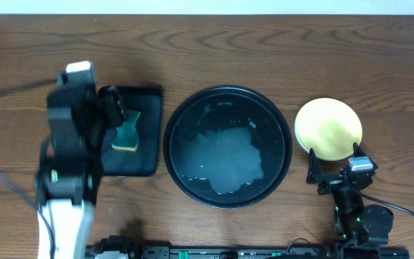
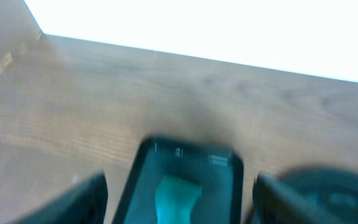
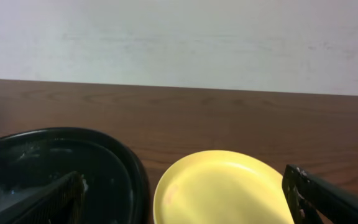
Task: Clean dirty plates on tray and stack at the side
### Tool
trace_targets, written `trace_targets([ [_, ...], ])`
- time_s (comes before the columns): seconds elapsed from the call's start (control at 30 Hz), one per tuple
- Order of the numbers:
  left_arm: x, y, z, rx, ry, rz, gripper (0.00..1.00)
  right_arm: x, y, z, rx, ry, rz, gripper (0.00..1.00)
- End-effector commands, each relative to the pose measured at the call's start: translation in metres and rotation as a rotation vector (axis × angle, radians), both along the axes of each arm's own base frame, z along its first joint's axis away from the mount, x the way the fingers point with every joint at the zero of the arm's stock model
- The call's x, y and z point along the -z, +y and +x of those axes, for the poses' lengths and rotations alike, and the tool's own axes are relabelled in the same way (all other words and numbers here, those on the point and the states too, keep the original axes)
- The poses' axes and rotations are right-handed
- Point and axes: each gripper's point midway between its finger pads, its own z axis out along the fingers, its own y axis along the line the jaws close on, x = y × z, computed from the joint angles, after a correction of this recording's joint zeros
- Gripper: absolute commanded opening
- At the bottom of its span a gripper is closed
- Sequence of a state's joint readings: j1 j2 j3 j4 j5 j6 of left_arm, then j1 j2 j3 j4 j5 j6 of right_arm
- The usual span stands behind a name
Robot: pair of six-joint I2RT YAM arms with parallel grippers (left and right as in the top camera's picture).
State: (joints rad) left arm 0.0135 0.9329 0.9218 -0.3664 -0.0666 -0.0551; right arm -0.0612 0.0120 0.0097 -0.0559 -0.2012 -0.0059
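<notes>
The large round black tray point(image 1: 182, 115) sits mid-table with white foamy water in it and no plate on it; its rim also shows in the right wrist view point(image 3: 126, 165). The pale yellow plate point(image 1: 328, 126) lies on the table right of the tray, and shows in the right wrist view point(image 3: 222, 186). The mint plates are not visible as separate things. My right gripper point(image 1: 335, 165) is open and empty at the plate's near edge, with its fingers either side of the plate in the wrist view point(image 3: 188, 208). My left gripper point(image 1: 115, 114) is open and empty above the green sponge point(image 1: 127, 130).
The sponge point(image 2: 176, 196) lies on a small rectangular black tray point(image 1: 146, 101) left of the round tray; it also shows in the blurred left wrist view point(image 2: 219, 168). Bare wooden table lies behind and around both trays.
</notes>
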Motion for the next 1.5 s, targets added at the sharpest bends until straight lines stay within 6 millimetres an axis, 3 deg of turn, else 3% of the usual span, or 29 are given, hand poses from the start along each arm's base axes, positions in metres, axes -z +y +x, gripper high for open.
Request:
trace_targets([
  [0.0, 0.021, 0.007, -0.027, -0.033, -0.120, -0.001, 0.75, 0.001, 0.001, 0.000, 0.001, 0.000, 0.015, 0.99],
  [0.13, 0.040, 0.009, -0.050, -0.041, -0.290, 0.003, 0.75, 0.001, 0.001, 0.000, 0.001, 0.000, 0.015, 0.99],
  [0.23, 0.064, 0.009, -0.063, -0.038, -0.349, 0.003, 0.75, 0.001, 0.001, 0.000, 0.001, 0.000, 0.015, 0.99],
  [0.4, 0.101, 0.009, -0.075, -0.030, -0.374, -0.001, 0.75, 0.001, 0.001, 0.000, 0.001, 0.000, 0.015, 0.99],
  [0.77, 0.138, 0.012, -0.086, -0.045, -0.305, 0.012, 0.75, 0.001, 0.001, 0.000, 0.001, 0.000, 0.015, 0.99],
  [1.47, 0.137, 0.013, -0.086, -0.047, -0.305, 0.013, 0.75, 0.001, 0.001, 0.000, 0.001, 0.000, 0.015, 0.99],
])
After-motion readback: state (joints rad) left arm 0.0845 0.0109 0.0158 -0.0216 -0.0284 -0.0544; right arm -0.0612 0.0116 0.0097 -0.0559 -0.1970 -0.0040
